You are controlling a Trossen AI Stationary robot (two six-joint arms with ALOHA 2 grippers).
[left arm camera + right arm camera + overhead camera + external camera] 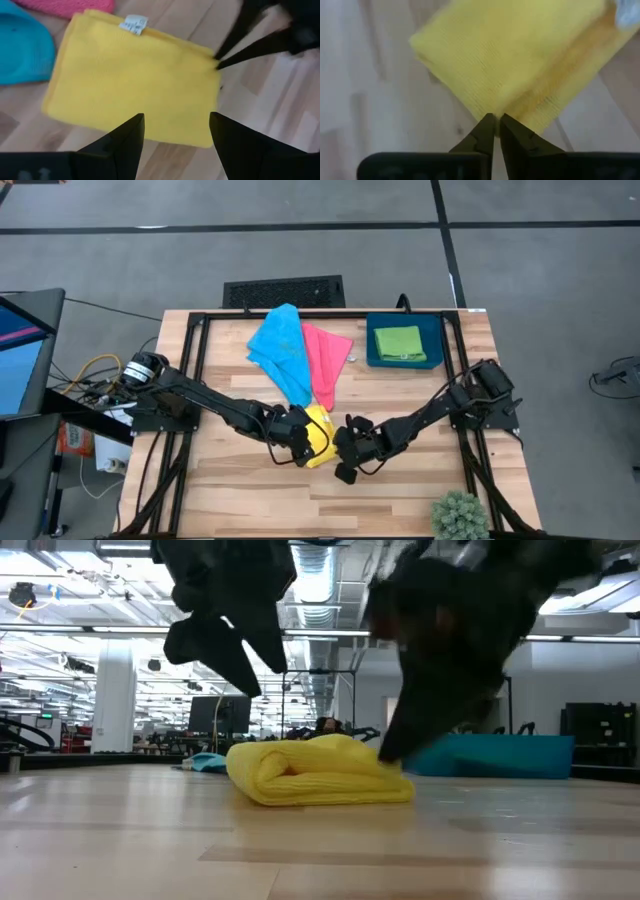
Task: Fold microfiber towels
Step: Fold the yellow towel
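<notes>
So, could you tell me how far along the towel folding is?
Done: green towel folded in the blue tray. In hand: folded yellow towel, right gripper pinching its edge, left gripper open above it. Left: blue towel and pink towel, unfolded.

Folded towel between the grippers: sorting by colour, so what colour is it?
Yellow. The folded towel shows best in the left wrist view.

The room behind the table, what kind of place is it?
Probably a big open lab or workshop hall: bare ceiling pipes, rows of strip lights and a dark monitor stand behind the wooden table.
</notes>
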